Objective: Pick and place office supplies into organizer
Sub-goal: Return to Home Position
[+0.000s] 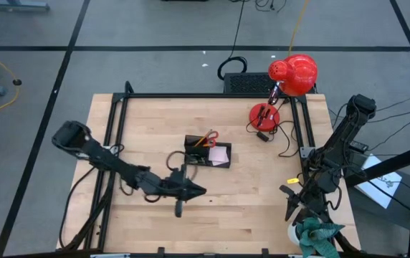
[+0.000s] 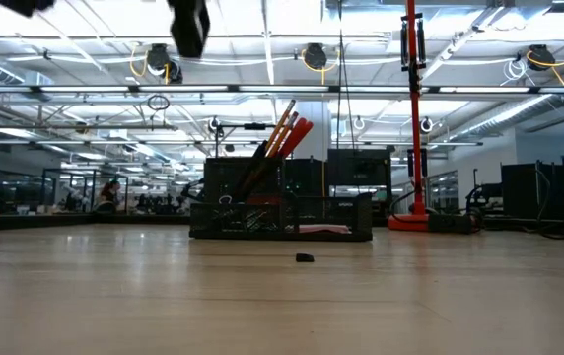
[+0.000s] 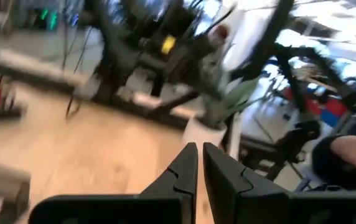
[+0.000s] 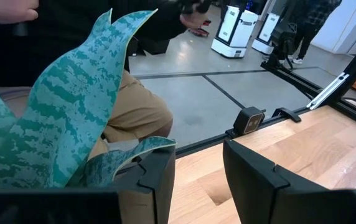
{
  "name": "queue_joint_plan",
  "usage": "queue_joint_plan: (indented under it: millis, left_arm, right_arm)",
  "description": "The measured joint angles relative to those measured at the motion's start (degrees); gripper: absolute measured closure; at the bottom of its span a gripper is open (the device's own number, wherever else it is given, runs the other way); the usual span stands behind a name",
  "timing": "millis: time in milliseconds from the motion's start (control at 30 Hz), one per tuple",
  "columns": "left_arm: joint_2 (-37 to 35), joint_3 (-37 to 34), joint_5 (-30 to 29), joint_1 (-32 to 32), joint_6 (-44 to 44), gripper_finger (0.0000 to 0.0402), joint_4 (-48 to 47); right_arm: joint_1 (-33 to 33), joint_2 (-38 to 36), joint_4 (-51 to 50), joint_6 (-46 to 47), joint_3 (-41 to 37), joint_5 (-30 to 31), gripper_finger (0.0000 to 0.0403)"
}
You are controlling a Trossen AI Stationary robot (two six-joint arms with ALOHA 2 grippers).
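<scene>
- The organizer stands mid-table. Orange pencils and red-handled scissors stand in its taller section, and the pink sticky-note pad lies in its low part.
- A tiny black clip lies on the table just in front of the organizer. A small yellow tag is on the right arm, well apart from it.
- The left gripper hovers near the organizer's front, fingers together and empty.
- The right gripper is well away from the organizer, beside the green plant, fingers apart and empty.
- This looks like a reset between picks. The next pick likely calls for a fine pinch on the clip.
- Only the low view shows the clip plainly; the high and left wrist views show the yellow tag.
</scene>
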Motion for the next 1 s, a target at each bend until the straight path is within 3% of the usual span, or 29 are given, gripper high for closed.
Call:
queue_joint_plan:
  millis: [233, 500, 1000]
  left_arm:
    - [9.4, 0.0, -5.3, -0.3, -5.3, 0.0390, 6.0]
    - [14.6, 0.0, -9.4, -2.3, -8.8, 0.0393, 7.4]
    - [14.2, 0.0, -7.4, -7.7, -6.8, 0.0397, 7.6]
  right_arm:
    - [0.0, 0.0, 0.0, 0.6, 0.0, 0.0, 0.0275]
    - [0.0, 0.0, 0.0, 1.9, 0.0, 0.0, 0.0275]
    - [0.0, 0.0, 0.0, 5.4, 0.0, -0.1, 0.0275]
